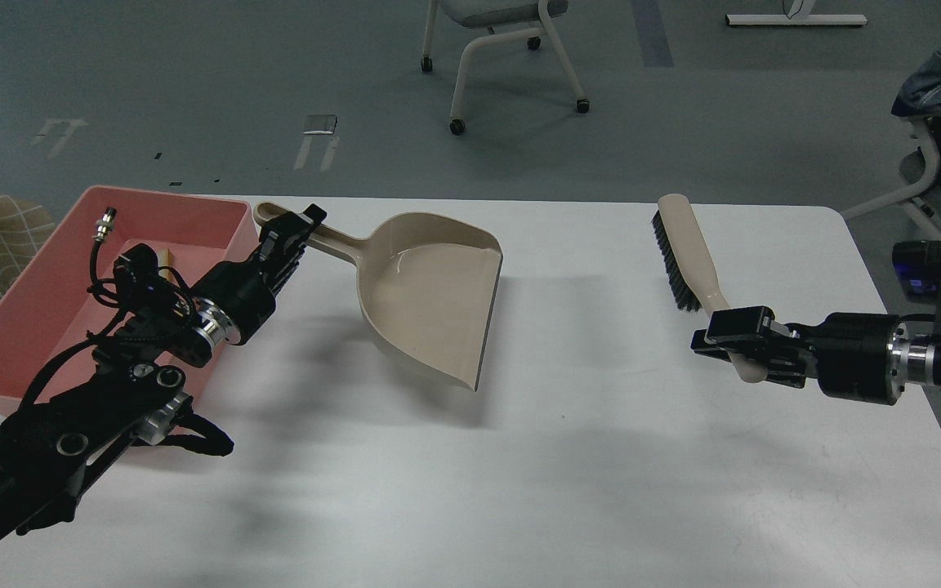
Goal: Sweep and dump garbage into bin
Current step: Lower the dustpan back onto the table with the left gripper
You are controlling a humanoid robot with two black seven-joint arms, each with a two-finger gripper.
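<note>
bin [54, 286]: 1 | dustpan [434, 286]: 1 | brush [695, 261]: 1 | chairs [503, 49]: 2

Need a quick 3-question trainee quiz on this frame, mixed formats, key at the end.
1. True or false: the dustpan sits inside the pink bin.
2. Which tool is the right gripper clamped on? A) dustpan B) brush C) bin
3. Fill in: the left gripper grips the dustpan by its ____.

Key
1. False: it is held above the white table, right of the bin.
2. B, on the brush's handle end, bristles pointing away from the robot.
3. Handle.
</note>
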